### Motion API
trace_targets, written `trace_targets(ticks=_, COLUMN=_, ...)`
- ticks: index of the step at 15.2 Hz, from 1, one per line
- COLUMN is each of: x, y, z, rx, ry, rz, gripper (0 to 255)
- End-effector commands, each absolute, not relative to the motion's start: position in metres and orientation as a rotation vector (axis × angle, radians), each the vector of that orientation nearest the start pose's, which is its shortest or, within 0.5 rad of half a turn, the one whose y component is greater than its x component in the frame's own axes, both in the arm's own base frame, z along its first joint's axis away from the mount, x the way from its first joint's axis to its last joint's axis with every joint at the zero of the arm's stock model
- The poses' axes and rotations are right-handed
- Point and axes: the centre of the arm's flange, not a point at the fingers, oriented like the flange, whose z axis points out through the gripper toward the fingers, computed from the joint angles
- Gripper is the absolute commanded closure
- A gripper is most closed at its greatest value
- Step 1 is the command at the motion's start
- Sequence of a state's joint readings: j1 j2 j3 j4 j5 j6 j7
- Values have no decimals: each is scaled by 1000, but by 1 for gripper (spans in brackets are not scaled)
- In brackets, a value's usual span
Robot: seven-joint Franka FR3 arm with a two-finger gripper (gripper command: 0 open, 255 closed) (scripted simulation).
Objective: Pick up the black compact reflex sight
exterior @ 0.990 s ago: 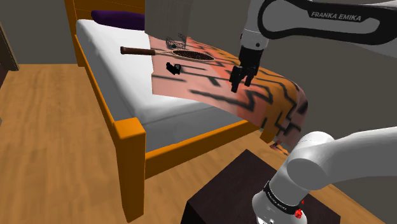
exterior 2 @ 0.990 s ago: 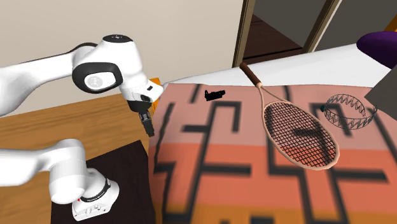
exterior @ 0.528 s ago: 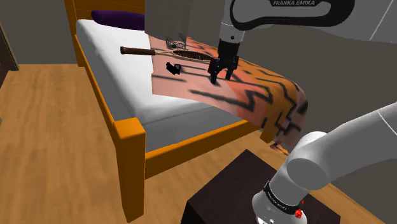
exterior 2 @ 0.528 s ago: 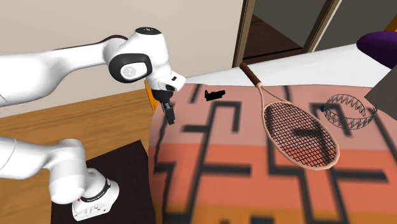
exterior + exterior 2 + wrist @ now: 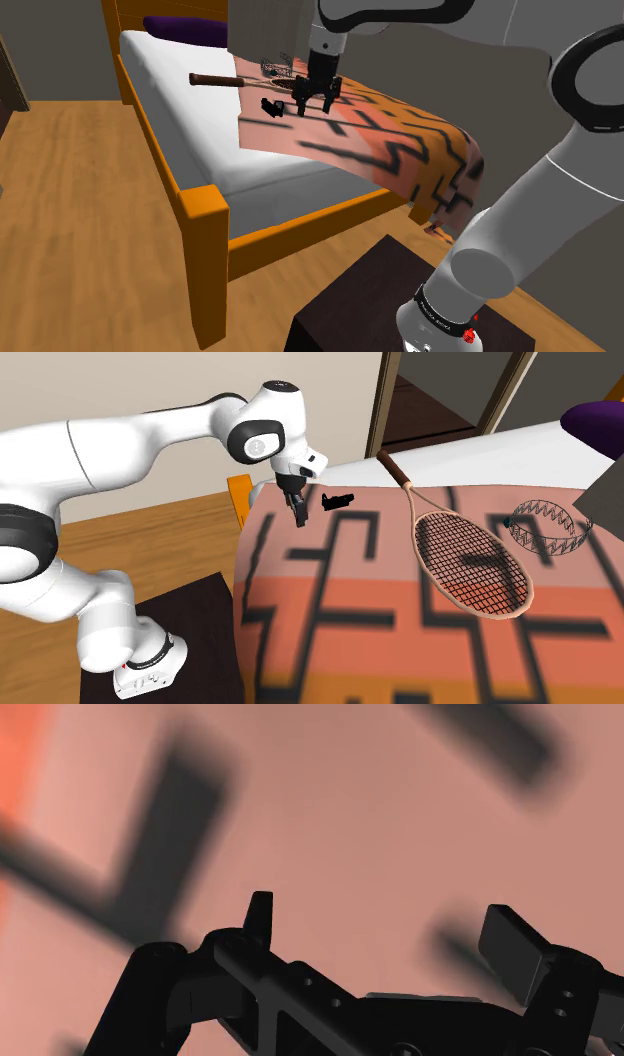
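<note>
the black sight (image 5: pixel 271 106) lies on the blanket (image 5: pixel 335 138), near the gripper (image 5: pixel 314 108), off to the shoulder view's left of it. the jaws stand wide apart, holding nothing.

One each: sight (image 5: pixel 271 105), racket (image 5: pixel 470 557), blanket (image 5: pixel 345 135), bed (image 5: pixel 205 250), pillow (image 5: pixel 185 30).

black compact reflex sight (image 5: pixel 272 105): small, dark, lies free on the pink patterned blanket (image 5: pixel 345 135), near its edge and the racket (image 5: pixel 470 557) handle.

Flat, even, moderately bright light; shadows faint and soft
</note>
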State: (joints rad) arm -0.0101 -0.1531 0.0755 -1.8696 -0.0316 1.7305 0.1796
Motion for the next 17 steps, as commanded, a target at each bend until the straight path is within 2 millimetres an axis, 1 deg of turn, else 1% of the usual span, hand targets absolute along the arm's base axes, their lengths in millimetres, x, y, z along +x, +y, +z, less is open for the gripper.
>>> trace_targets(ticks=1, x=538, y=36, z=577, rx=-3164, ry=192, rz=-36, gripper=0)
trace_targets(ticks=11, x=663, y=49, z=584, rx=-3101, ry=269, rz=-67, gripper=0)
trace_targets(ticks=17, x=663, y=49, z=552, rx=-3101, ry=269, rz=-67, gripper=0)
